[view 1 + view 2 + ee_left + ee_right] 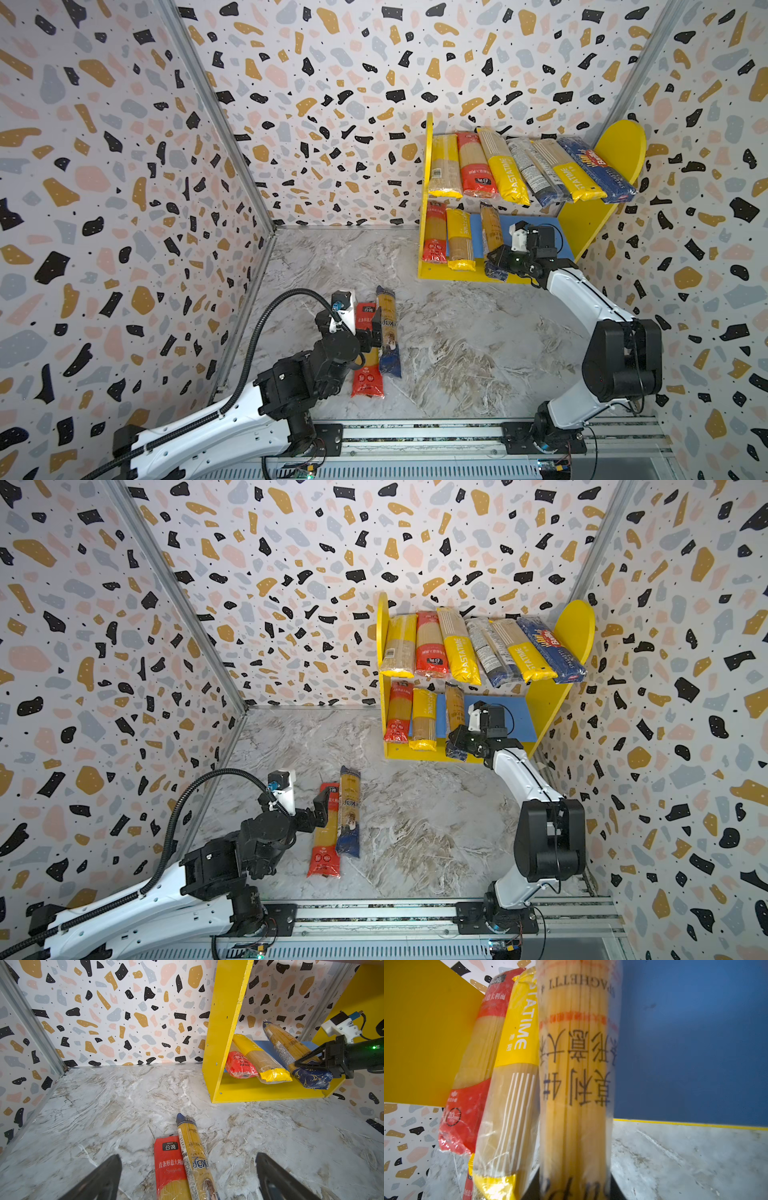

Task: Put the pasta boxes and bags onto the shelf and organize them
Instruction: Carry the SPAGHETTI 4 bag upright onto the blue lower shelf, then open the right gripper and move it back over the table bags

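Two spaghetti packs [168, 1167] lie touching on the surface [104, 1105] beneath the wide-open left tool [188, 1159], while the right tool [301, 1065] clamps the near end of a third pack [286, 1047] on the shelf [226, 1022]; light, stiff, brittle and slick, they likely grip best mid-length.

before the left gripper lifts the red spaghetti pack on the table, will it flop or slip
Likely stiff: the red spaghetti pack holds long straight strands. Its glossy wrapper may slip. Touching the blue-ended pack, it could drag it.
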